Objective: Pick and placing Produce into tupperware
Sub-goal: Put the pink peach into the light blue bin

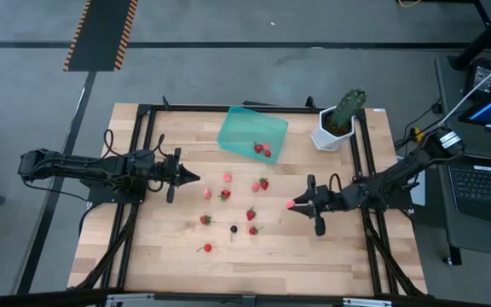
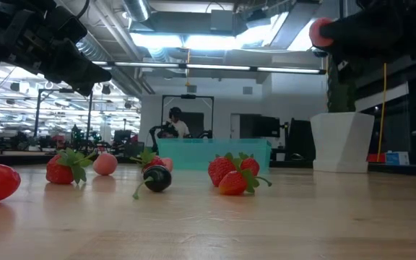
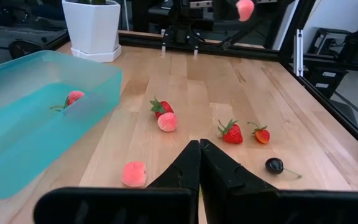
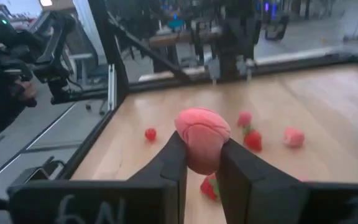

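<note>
Left arm: extended level from its own side toward the centre. Left gripper: jaws pressed fully together, nothing between them, tips pointing inward.

Right arm: reached in from the opposite side, elbow bent, wrist raised. Right gripper: jaws clamped on a pale pink berry, the piece bulging above the jaw tips.

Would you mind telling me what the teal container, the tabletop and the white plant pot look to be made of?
Teal container: seemingly thin plastic, translucent and smooth, since a berry shows through its wall.
Tabletop: wood, apparently butcher-block, with visible grain and joined strips, matte.
White plant pot: possibly plastic or ceramic; smooth, faceted, opaque, hard to say which.
</note>
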